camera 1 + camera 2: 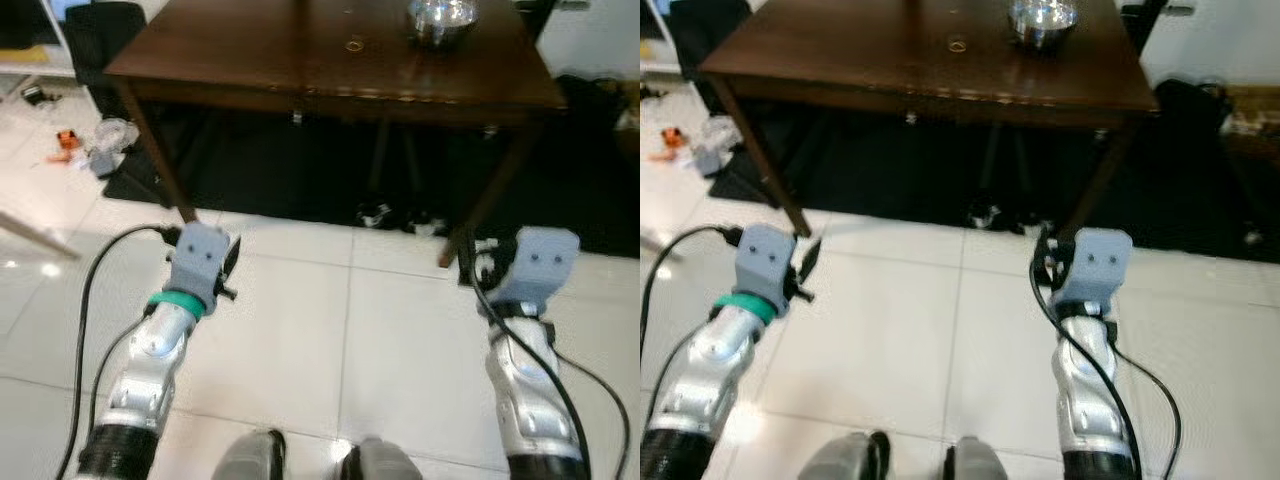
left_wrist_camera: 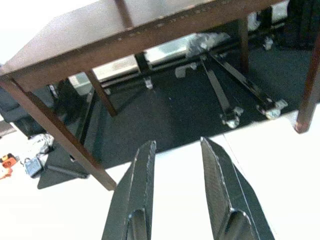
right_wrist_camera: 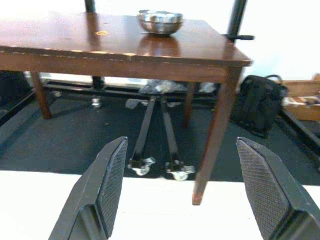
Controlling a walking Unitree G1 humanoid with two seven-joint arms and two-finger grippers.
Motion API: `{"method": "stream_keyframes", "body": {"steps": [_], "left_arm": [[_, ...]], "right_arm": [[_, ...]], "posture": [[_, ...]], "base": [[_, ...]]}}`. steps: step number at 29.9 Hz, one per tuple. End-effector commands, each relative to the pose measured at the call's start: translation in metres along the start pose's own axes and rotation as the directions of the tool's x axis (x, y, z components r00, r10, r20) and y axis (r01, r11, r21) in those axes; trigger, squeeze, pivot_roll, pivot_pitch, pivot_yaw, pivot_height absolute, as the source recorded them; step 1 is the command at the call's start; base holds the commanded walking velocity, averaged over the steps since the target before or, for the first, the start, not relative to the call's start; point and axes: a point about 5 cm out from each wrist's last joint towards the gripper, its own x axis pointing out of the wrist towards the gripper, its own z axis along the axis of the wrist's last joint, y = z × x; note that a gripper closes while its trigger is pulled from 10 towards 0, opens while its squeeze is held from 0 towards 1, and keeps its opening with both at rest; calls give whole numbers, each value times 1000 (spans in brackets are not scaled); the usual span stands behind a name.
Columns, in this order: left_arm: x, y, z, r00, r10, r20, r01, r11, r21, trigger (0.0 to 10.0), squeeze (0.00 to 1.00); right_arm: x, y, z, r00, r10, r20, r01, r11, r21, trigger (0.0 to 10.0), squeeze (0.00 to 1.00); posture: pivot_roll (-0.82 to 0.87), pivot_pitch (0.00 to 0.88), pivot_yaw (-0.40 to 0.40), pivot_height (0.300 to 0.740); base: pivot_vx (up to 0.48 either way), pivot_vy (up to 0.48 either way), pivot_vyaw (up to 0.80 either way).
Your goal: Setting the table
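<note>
- Standing on white floor tiles (image 1: 300, 330) short of a dark wooden tabletop (image 1: 250, 55), both arms raised forward at about waist level, feet visible at the lower edge of the head views.
- Steel bowl (image 1: 441, 20) resting upright on the tabletop toward its far right part; ahead of and above both tools, well apart from each.
- Bowl round, so no long axis to line up with; approach from any side of the rim possible once within reach.
- Small ring-shaped mark or object (image 1: 354, 45) just left of the bowl on the tabletop; too small to identify.
- Right tool (image 3: 187, 192) the nearer one by judgement: bowl lying ahead and slightly toward the middle from it, and sitting nearly centred high in the right wrist view (image 3: 160, 21).
- Right tool spread wide, nothing between its fingers, touching nothing.
- Left tool (image 2: 175, 195) set narrow, a slim gap between its fingers, empty, aimed at the table leg (image 2: 60, 145) and the dark mat (image 2: 180, 110) beneath.
- Judged step: closing on the tabletop, nothing grasped yet, task barely begun.
- Coming move likely to call for stepping closer and lifting the right arm above the front edge.
- Risk: right front leg (image 3: 212, 140) directly ahead of the right tool at present height.
</note>
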Motion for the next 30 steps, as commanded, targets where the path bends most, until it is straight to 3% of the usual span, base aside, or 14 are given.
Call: {"method": "stream_keyframes", "body": {"steps": [1,30], "left_arm": [[-1,-1,-4,1000,-7,-14,7,1000,7,10000,0],[0,-3,-5,1000,-14,-15,14,1000,6,10000,0]], "right_arm": [[-2,-2,-3,1000,-12,-8,12,1000,-3,10000,0],[-1,-3,-4,1000,-24,-6,24,999,24,10000,0]], "posture": [[-16,0,67,740],[-17,0,66,740]], "base": [[-274,0,0],[-271,0,0]]}}
